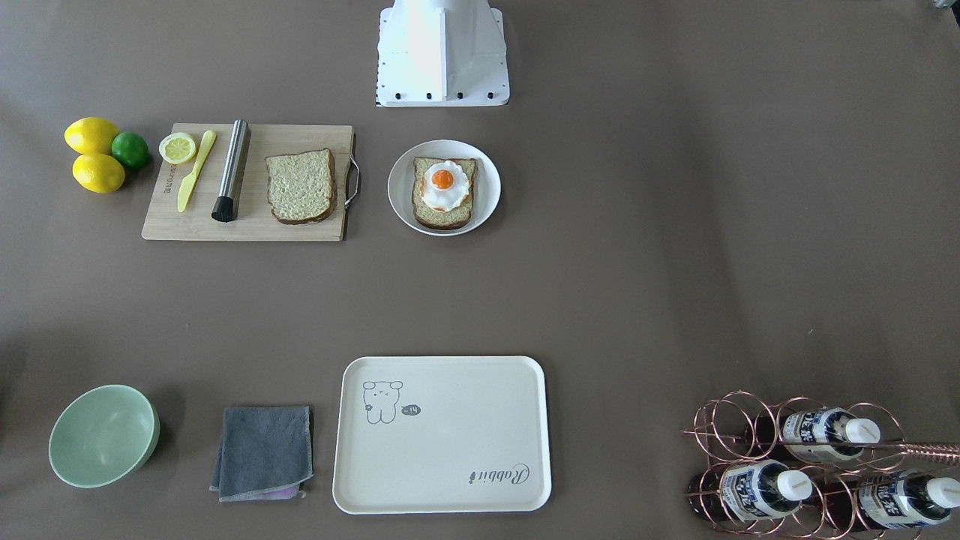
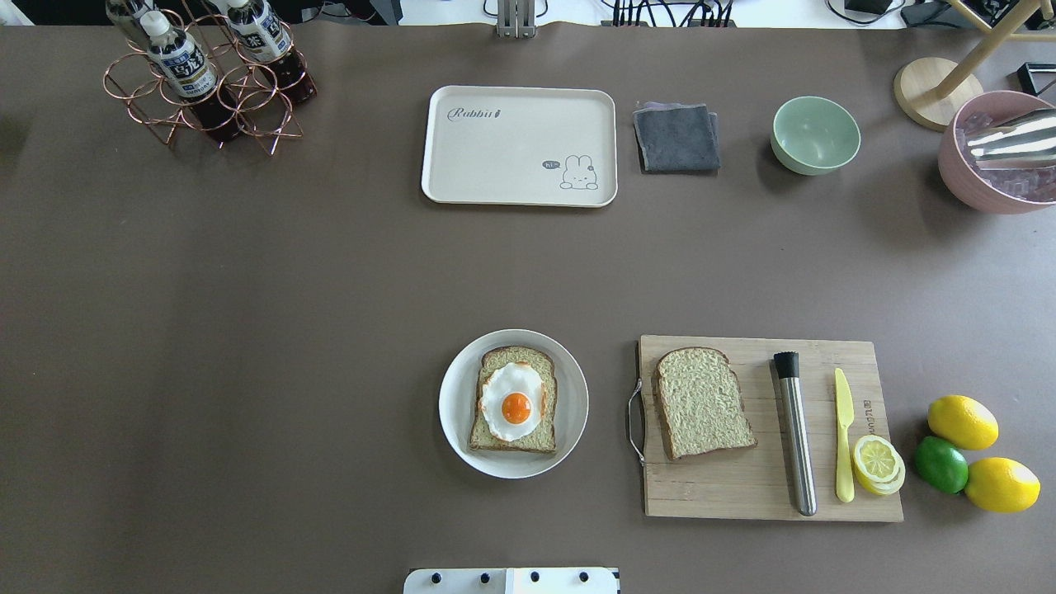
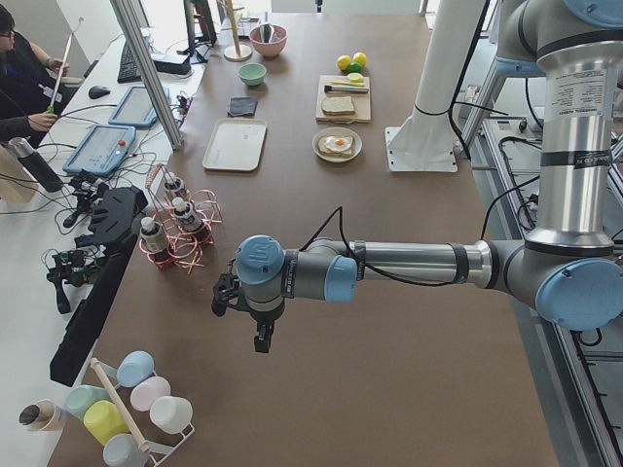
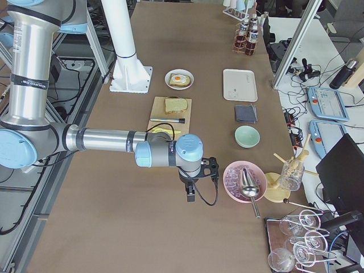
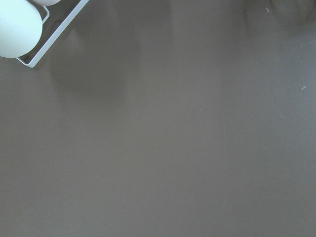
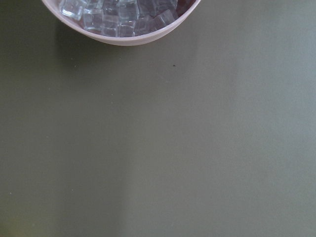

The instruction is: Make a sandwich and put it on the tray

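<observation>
One brown-crusted bread slice topped with a fried egg (image 2: 516,404) lies on a round white plate (image 2: 452,404) near the robot's base. A second plain bread slice (image 2: 703,403) rests on the wooden cutting board (image 2: 742,487). The cream tray (image 2: 520,144) sits at the table's far side with nothing on it. My left gripper (image 3: 259,339) hangs over the table end near the bottle rack, far from the bread. My right gripper (image 4: 190,196) hangs beside the pink ice bowl. Both show only in the side views, so I cannot tell whether they are open or shut.
On the board lie a metal rod (image 2: 796,433), a yellow knife (image 2: 843,437) and a lemon slice (image 2: 877,462); lemons and a lime (image 2: 940,464) sit beside it. A grey cloth (image 2: 676,138), green bowl (image 2: 815,134), pink ice bowl (image 2: 990,157) and copper bottle rack (image 2: 206,78) line the far edge.
</observation>
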{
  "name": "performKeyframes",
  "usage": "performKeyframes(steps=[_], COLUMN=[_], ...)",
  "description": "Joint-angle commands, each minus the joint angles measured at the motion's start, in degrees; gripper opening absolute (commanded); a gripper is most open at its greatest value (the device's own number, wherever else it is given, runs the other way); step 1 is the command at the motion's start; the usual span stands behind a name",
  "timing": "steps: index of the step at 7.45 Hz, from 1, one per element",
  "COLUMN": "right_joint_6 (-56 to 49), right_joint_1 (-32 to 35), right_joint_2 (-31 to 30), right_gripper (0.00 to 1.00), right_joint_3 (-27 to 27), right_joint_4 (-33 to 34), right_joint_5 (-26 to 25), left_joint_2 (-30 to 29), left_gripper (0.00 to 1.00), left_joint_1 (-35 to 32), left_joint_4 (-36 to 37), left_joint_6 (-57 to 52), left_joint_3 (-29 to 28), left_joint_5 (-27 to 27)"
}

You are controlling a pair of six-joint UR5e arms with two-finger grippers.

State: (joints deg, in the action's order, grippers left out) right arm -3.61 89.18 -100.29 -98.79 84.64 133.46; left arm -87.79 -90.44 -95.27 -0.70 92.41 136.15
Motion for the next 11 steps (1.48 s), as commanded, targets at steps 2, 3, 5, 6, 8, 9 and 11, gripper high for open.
performKeyframes(steps=[2, 3, 5, 6, 8, 9, 11], right_joint_6=[0.0, 0.0, -0.1, -0.1, -0.3, -0.3, -0.3], right_joint_1=[-0.1, -0.1, -0.1, -0.1, -0.1, -0.1, -0.1], right_joint_2=[0.0, 0.0, 0.0, 0.0, -0.1, -0.1, -0.3], right_gripper=[1.0, 1.0, 1.0, 1.0, 1.0, 1.0, 1.0], right_joint_3=[0.0, 0.0, 0.0, 0.0, 0.0, 0.0, 0.0], right_joint_4=[0.0, 0.0, 0.0, 0.0, 0.0, 0.0, -0.1], right_joint_5=[0.0, 0.0, 0.6, 0.6, 0.7, 0.7, 0.6], left_joint_2=[0.3, 0.3, 0.4, 0.4, -0.6, -1.0, -4.3], left_gripper=[0.99, 0.99, 0.99, 0.99, 0.99, 0.99, 0.99], left_joint_1=[0.0, 0.0, 0.0, 0.0, 0.0, -0.1, -0.2], left_joint_4=[-0.4, -0.4, -0.4, -0.4, -0.4, -0.4, -1.8], left_joint_6=[0.1, 0.1, 0.3, 0.3, 0.4, 0.6, 0.8], left_joint_3=[0.1, 0.0, -0.1, 0.1, -0.1, 0.0, 0.1], left_joint_5=[0.1, 0.1, 0.2, 0.2, 0.2, 0.3, 0.6])
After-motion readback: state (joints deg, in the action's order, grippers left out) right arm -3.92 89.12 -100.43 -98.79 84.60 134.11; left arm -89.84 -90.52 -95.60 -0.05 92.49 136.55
